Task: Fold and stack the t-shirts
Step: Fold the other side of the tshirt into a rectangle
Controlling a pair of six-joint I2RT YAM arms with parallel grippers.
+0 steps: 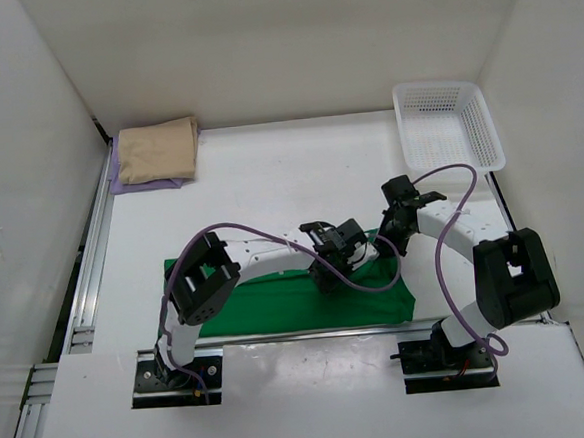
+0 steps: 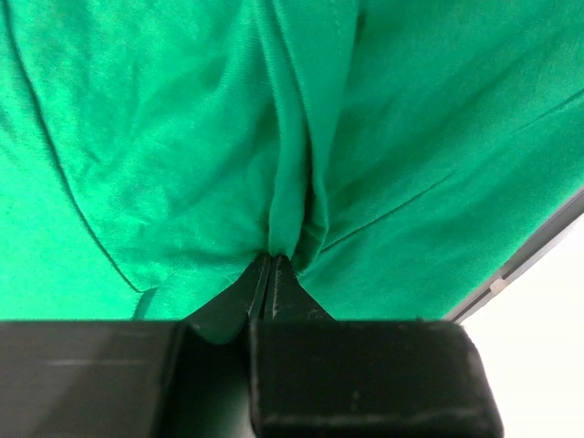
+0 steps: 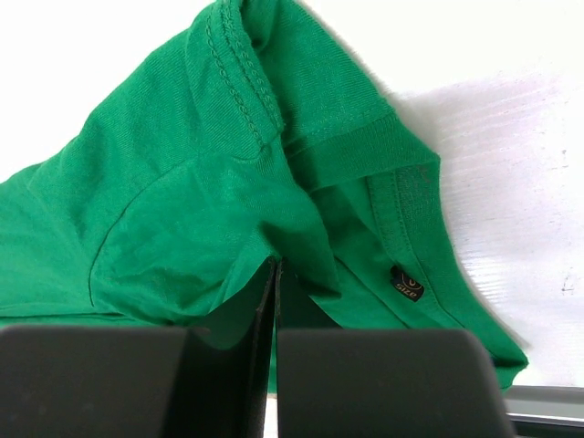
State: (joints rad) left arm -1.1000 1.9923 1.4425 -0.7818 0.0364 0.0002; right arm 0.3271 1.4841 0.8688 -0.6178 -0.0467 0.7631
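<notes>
1. Left pincer (image 2: 272,263): fingers together, clamped on a narrow ridge of the green t-shirt (image 2: 164,137). Creases fan away from the tips.
2. Right pincer (image 3: 276,266): fingers together, cloth of the same shirt bunched and pinched at the tips, beside the neck opening. The neck label (image 3: 406,283) sits just right of the tips.
3. Top view: the two pincers are near each other over the right half of the shirt, the left one over the middle, the right one nearer its far edge. The rest of the shirt spreads leftward along the near part of the surface (image 1: 269,180), in front of the arm bases.
4. Step, as judged: folding the last shirt. Grip made, fold not yet carried over.
5. Next move calls for both pincers opening and letting go of the cloth.
6. Far-left corner, well apart: folded tan t-shirt (image 1: 157,148) on top of the lavender t-shirt (image 1: 119,183). That is probably where the green shirt goes next. White mesh basket (image 1: 446,123) stands far right.
</notes>
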